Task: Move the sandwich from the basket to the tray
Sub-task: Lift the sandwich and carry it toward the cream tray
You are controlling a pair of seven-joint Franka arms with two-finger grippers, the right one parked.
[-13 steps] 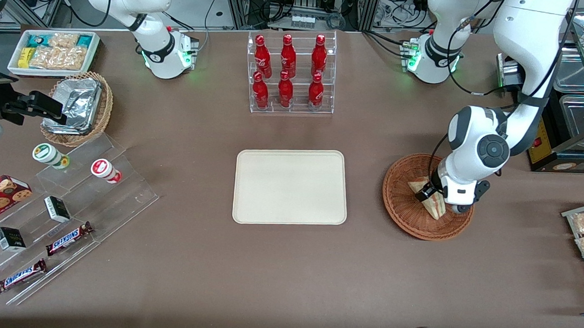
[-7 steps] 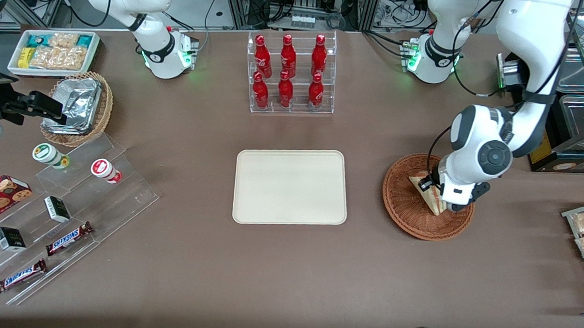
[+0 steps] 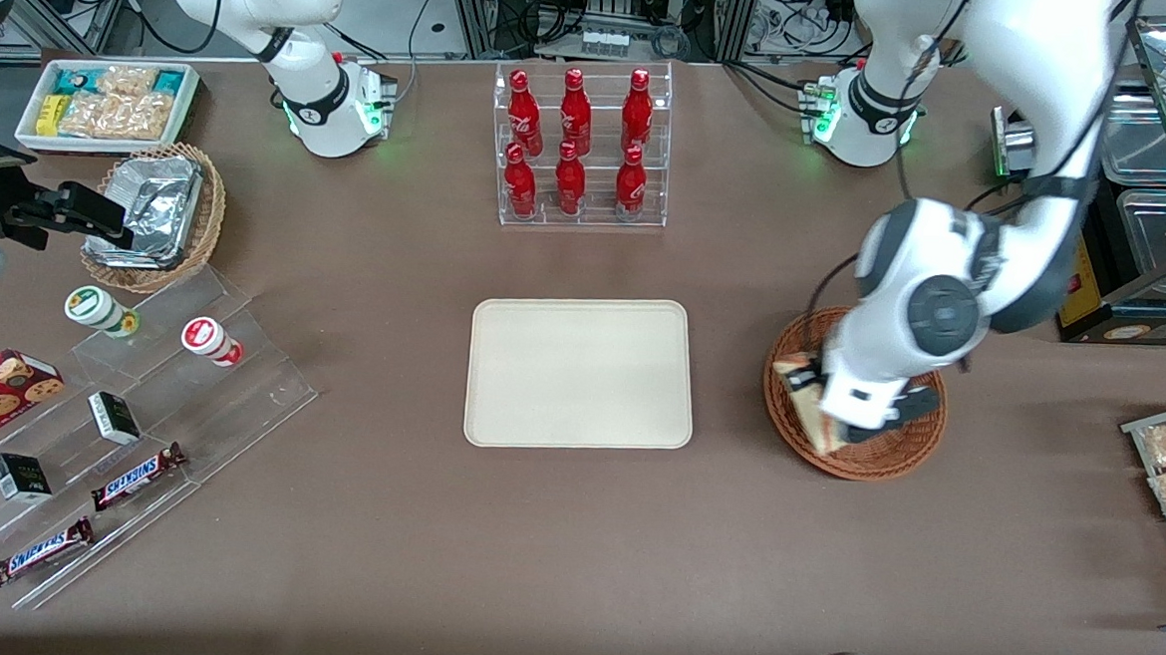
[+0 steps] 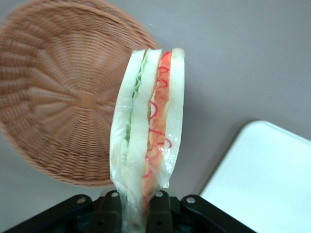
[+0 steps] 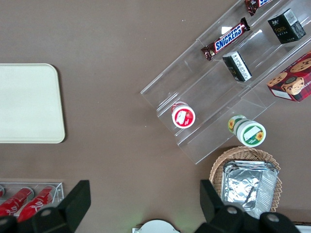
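The tray (image 3: 581,373) lies bare mid-tabletop, nearer the front camera than the rack of red bottles (image 3: 577,148). Toward the working arm's end, the gripper (image 3: 818,405) hangs over the basket (image 3: 850,461), its fingers (image 4: 109,213) closed on one end of the sandwich (image 4: 148,121), which is lifted clear of the wicker. The wedge looks light and soft, and its clear wrap is probably slippery; a hold across the bread faces seems wise. The wrist view shows the red and green filling and the pinched wrap; the front view hides both but shows how well apart basket and tray lie.
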